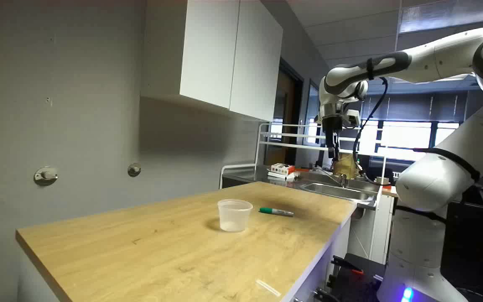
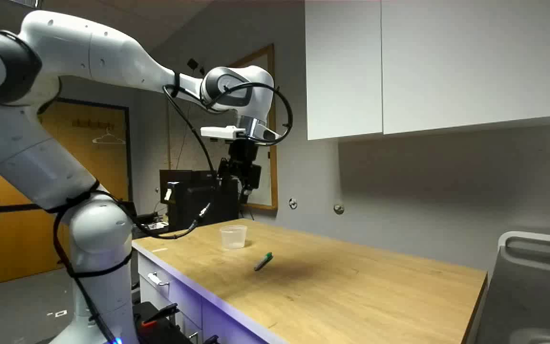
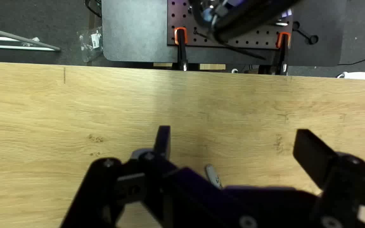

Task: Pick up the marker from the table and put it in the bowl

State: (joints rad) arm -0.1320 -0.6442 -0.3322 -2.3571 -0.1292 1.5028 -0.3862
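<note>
Hand (image 3: 232, 139) spread wide, with wood grain in view across the gap, high over the surface (image 3: 59, 104) and well apart from it in both exterior views. Down on that surface, a marker (image 1: 276, 212) lying flat, green at one end, grey along the barrel; in the wrist view, just a grey end and some dark lettering in sight, the rest behind the hand. Near the marker but not touching, a round, see-through, whitish bowl (image 1: 234, 219), upright, with the green end of the marker turned its way in an exterior view. Along the surface's edge in the wrist view, two black clamps (image 3: 182, 52) with orange tips. On the grey wall (image 1: 86, 126) above, pale cupboards (image 2: 475, 62). Past the end of the surface, a metal sink (image 1: 338, 191); farthest off, bright windows (image 1: 407, 136).
</note>
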